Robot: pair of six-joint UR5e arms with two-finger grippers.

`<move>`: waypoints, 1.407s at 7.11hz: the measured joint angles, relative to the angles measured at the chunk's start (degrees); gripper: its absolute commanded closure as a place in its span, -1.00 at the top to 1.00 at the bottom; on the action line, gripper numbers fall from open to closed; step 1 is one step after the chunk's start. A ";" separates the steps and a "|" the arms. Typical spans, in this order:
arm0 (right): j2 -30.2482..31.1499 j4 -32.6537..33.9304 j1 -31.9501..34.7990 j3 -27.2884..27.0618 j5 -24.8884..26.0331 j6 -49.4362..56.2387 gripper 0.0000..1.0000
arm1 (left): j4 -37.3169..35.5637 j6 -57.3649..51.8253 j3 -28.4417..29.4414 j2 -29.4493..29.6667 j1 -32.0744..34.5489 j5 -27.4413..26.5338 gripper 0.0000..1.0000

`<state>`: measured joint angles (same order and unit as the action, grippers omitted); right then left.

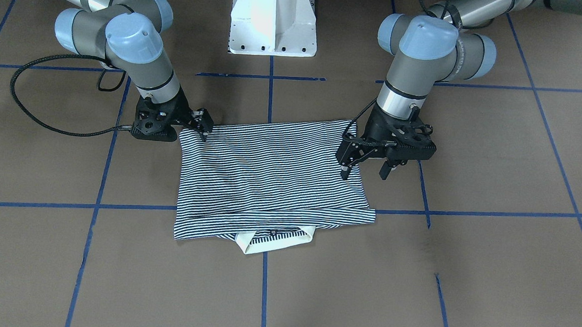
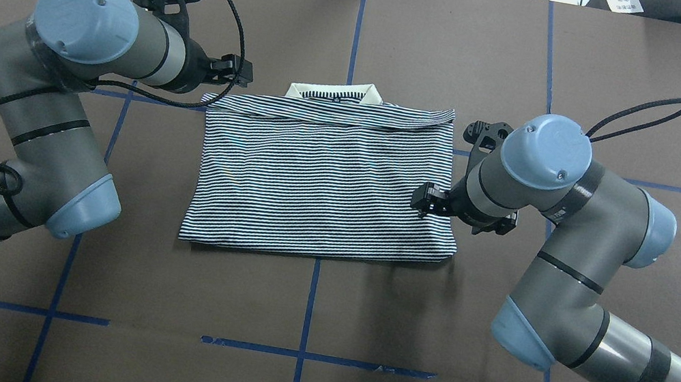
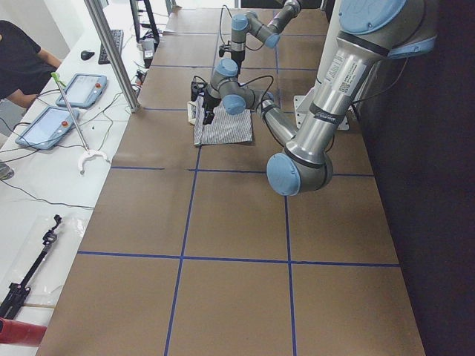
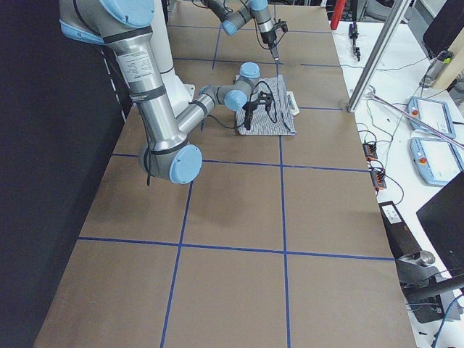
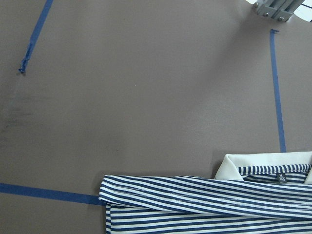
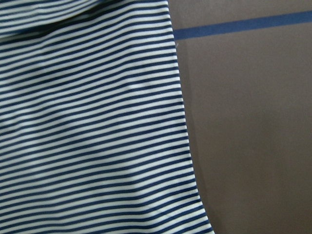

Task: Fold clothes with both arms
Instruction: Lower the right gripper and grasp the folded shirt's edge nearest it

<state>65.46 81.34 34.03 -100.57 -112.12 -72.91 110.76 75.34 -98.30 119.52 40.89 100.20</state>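
one striped polo shirt (image 2: 320,188) lay folded into a rectangle at the centre of the table (image 2: 307,310), its cream collar (image 2: 329,91) poking out at the far edge. it looked light, soft and floppy, best pinched at the corners. two arms flanked it. the left gripper (image 1: 364,175) hung empty, fingers spread. the right gripper (image 1: 204,129) sat at the shirt's right edge, open and empty.
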 measured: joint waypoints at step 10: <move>-0.39 -0.04 -3.24 3.03 0.64 0.03 -1.00 | 0.12 0.68 -0.99 -0.26 -0.64 -0.08 1.00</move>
<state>65.07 81.30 30.79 -97.54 -111.48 -72.88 110.88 76.02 -99.29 119.26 40.25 100.11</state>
